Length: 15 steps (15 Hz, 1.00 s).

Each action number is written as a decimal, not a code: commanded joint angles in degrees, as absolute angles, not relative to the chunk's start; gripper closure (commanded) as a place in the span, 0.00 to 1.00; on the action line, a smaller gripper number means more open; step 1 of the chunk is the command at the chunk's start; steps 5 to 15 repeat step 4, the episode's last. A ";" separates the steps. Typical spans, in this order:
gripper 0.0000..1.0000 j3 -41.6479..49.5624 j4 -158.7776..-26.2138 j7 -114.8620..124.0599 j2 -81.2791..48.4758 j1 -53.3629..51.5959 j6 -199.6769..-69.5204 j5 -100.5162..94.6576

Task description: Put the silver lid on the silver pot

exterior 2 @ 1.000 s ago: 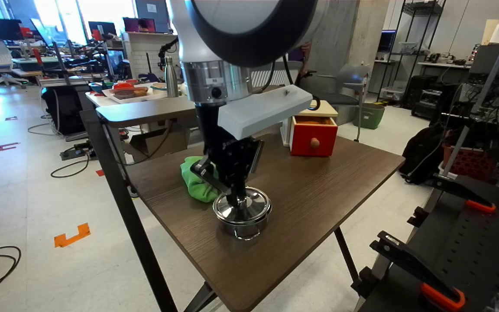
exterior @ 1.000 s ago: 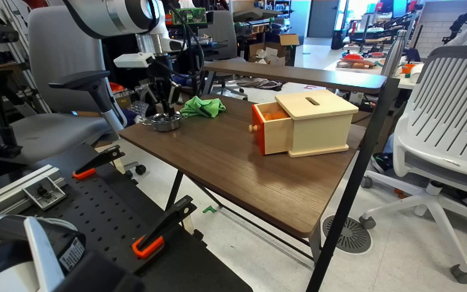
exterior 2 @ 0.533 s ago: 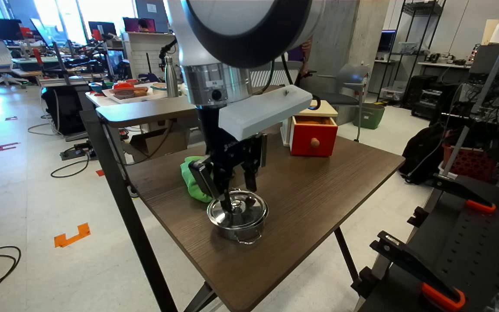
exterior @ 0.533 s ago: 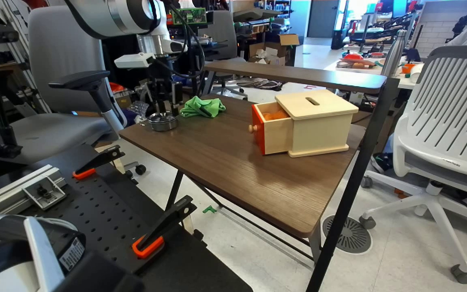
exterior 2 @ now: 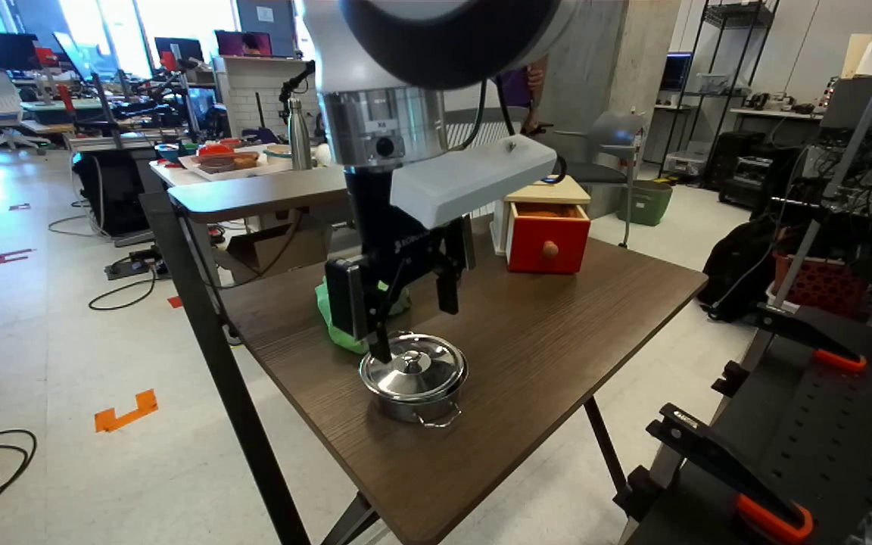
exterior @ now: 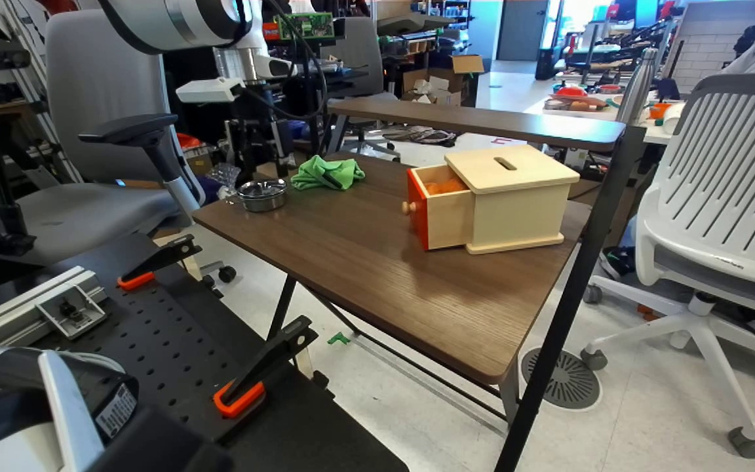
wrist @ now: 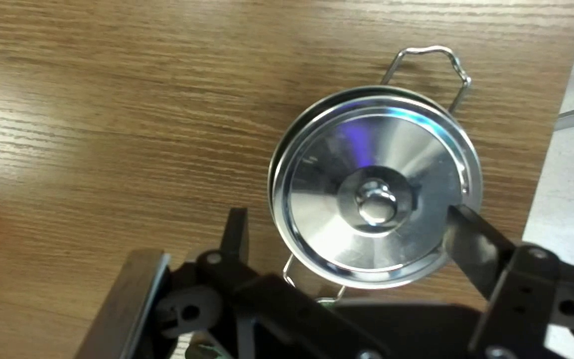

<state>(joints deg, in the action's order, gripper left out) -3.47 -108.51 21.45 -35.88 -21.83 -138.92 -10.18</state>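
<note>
The silver lid (wrist: 317, 209) lies on top of the silver pot (exterior 2: 406, 411), knob upward. In the wrist view it sits slightly off centre, and a sliver of the pot's rim (wrist: 376, 89) shows past its upper left edge. My gripper (wrist: 348, 213) is open above them, its fingers spread wide on either side of the knob with nothing between them. In an exterior view the gripper (exterior 2: 414, 329) hangs just over the lid, apart from the knob. Both pot and gripper (exterior: 263, 174) also appear near the table's corner in an exterior view.
A green cloth (exterior: 328, 173) lies close beside the pot. The wooden box (exterior: 522, 210), its orange-fronted drawer pulled out, stands farther along the brown table (exterior: 377, 262). A raised shelf (exterior: 469, 119) runs along one side of the table. The pot is near a table edge.
A second ago my gripper was shut at the lid's knob. Its jaws have since opened wide and it has risen off the lid, which stays on the pot. The pot has shifted slightly.
</note>
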 commanded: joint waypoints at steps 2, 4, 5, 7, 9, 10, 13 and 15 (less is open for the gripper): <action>0.00 -7.62 -120.50 14.79 -23.89 -17.04 -144.39 -4.61; 0.00 -5.99 -115.80 17.10 -27.91 -19.04 -142.13 -6.22; 0.00 -5.99 -115.80 17.10 -27.91 -19.04 -142.13 -6.22; 0.00 -5.99 -115.80 17.10 -27.91 -19.04 -142.13 -6.22; 0.00 -5.99 -115.80 17.10 -27.91 -19.04 -142.13 -6.22; 0.00 -5.99 -115.80 17.10 -27.91 -19.04 -142.13 -6.22; 0.00 -5.99 -115.80 17.10 -27.91 -19.04 -142.13 -6.22; 0.00 -5.99 -115.80 17.10 -27.91 -19.04 -142.13 -6.22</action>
